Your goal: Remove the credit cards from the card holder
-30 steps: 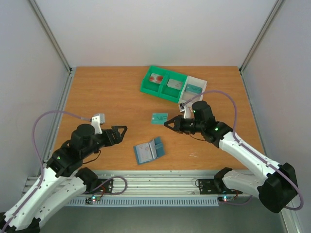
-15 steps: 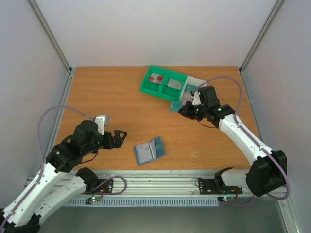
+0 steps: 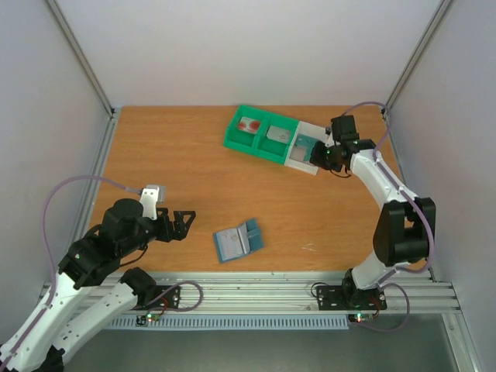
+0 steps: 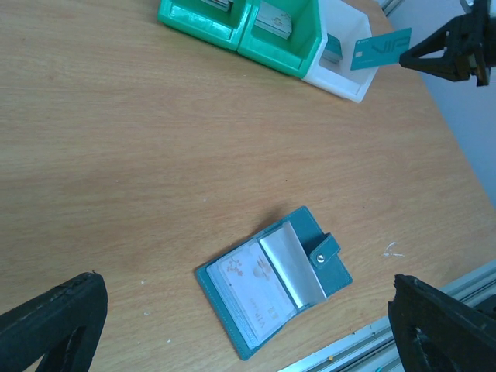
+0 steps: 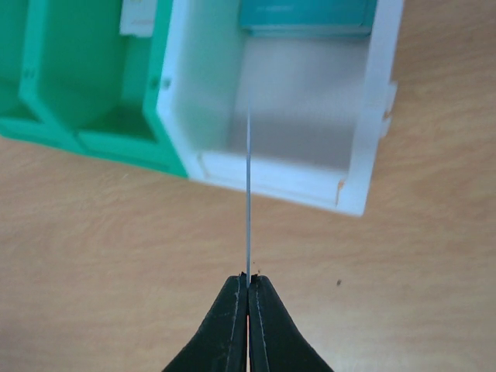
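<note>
The card holder (image 3: 238, 241) (image 4: 271, 291) lies spread open on the table near the front, a white card showing under its clear sleeve. My right gripper (image 3: 319, 155) (image 5: 248, 283) is shut on a teal credit card (image 4: 380, 49) (image 5: 248, 201). It holds the card edge-on just above the near rim of the white tray compartment (image 3: 301, 160) (image 5: 271, 174). Another teal card (image 5: 306, 15) lies inside that compartment. My left gripper (image 3: 180, 223) (image 4: 245, 277) hangs open and empty, above and left of the holder.
The green tray (image 3: 242, 145) at the back holds a white card with red marks (image 3: 249, 125) and a grey card (image 3: 277, 134) in separate compartments. A metal rail (image 3: 256, 294) runs along the table's near edge.
My right gripper carried the teal card from mid-table back and to the right, up to the white compartment. My left arm drew back slightly to the left, still open.
</note>
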Tool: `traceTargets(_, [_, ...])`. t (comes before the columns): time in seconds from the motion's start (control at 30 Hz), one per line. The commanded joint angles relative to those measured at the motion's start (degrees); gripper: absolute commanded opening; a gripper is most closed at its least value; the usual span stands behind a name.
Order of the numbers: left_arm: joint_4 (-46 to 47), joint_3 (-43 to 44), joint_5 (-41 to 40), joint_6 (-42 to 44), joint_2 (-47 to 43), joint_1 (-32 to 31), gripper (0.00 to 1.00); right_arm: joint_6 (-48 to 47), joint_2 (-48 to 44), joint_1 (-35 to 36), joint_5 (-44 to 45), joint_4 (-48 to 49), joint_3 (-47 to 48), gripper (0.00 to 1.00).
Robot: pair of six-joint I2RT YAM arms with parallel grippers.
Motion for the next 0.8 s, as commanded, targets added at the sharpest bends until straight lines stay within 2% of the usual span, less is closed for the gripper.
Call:
traceTargets(0.0, [0.4,0.33,0.44,1.37,-0.49,-0.2,0.99,-2.04,5.06,-2.19,-0.56,0.58,4.81,0.01])
traceTargets(0.23, [0.22,0.41,-0.13,1.35,-1.0,-0.2,0.99,-1.09,13.53,-4.39,-3.97,0.17,13.21,0.01])
traceTargets(0.37, [0.22,0.42,-0.33,1.61,-1.53,-0.14,0.99,-0.65,16.09,-5.04,-6.28,2.53,15.12,0.01])
traceTargets(0.77, [-0.29,0.85,-0.54,1.88,-1.72,-0.17,0.99,1.0,24.57,-6.2,-8.23,0.93,23.89,0.01])
